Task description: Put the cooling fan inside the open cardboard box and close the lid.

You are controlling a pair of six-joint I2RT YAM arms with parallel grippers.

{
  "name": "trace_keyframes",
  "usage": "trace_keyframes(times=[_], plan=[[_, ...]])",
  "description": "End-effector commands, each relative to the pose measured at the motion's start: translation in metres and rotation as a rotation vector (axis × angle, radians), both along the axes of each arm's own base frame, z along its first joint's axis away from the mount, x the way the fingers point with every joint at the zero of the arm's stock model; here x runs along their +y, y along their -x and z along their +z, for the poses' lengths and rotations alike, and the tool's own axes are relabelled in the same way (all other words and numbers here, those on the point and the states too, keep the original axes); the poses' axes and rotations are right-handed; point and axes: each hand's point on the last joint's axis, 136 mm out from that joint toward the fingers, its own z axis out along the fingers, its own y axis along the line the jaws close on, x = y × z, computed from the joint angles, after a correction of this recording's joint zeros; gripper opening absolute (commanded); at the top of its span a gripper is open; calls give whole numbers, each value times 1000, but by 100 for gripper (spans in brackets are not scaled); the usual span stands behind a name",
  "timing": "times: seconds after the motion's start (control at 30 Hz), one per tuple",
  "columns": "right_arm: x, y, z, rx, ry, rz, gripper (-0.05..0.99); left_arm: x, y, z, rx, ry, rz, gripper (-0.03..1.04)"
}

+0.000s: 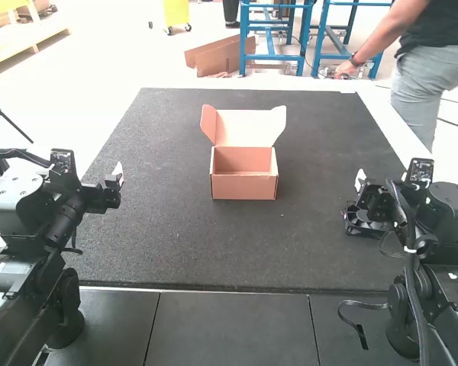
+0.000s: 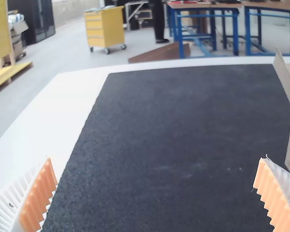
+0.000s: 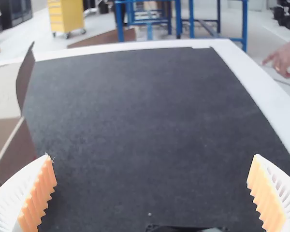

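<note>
**Fan at the right edge, box open mid-mat, both grippers empty**

The cardboard box [image 1: 244, 183] sits in the middle of the black mat [image 1: 160, 229] on the desk [image 2: 48, 121]. Its long axis runs left to right and its mouth faces straight up. The lid [image 1: 243, 126] stands upright from the far wall, and its two side tabs flare outward.

The cooling fan [image 1: 361, 222], a dark square frame, rests on the mat well to the right of the box, near the mat's right edge. It lies just under and in front of the right gripper [image 1: 364, 194]. Which way its face points cannot be made out (the gripper hides part of it). In the right wrist view only a sliver of it [image 3: 183, 228] shows between the fingers.

The right gripper's jaws are spread wide, the orange pads [image 3: 38, 191] apart, and they clasp nothing; whether they touch the fan is unclear.

The left gripper [image 1: 116, 180] hangs over the mat's left side, well apart from the box. Its fingers [image 2: 36, 198] are likewise spread wide and hold nothing.
</note>
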Motion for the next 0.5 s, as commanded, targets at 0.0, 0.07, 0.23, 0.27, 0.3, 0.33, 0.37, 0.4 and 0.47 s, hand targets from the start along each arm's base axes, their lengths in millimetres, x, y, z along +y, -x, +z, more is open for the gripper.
trace_keyframes(times=[0.0, 0.07, 0.23, 0.27, 0.3, 0.33, 0.37, 0.4, 0.47], plan=[[-3, 0, 1, -11, -9, -11, 91, 1, 0, 1, -10, 8, 7, 97], [-3, 0, 2, -14, -11, -10, 91, 1, 0, 1, -12, 22, 7, 97], [-2, 0, 3, -17, -12, -8, 91, 1, 0, 3, -20, 25, 7, 97], [-2, 0, 4, -20, -14, -9, 91, 2, 0, 4, -25, 26, 10, 97], [-2, 0, 6, -29, -18, -7, 91, 2, 0, 6, -32, 26, 10, 97], [-2, 0, 7, -33, -19, -7, 91, 2, 1, 10, -46, 26, 8, 97], [-2, 0, 11, -49, -21, -9, 91, 2, 1, 14, -66, 26, 11, 97], [-2, -1, 15, -64, -22, -9, 91, 3, 1, 19, -86, 26, 13, 97], [-3, -1, 27, -115, -25, -11, 91, 3, 2, 32, -138, 27, 13, 97]])
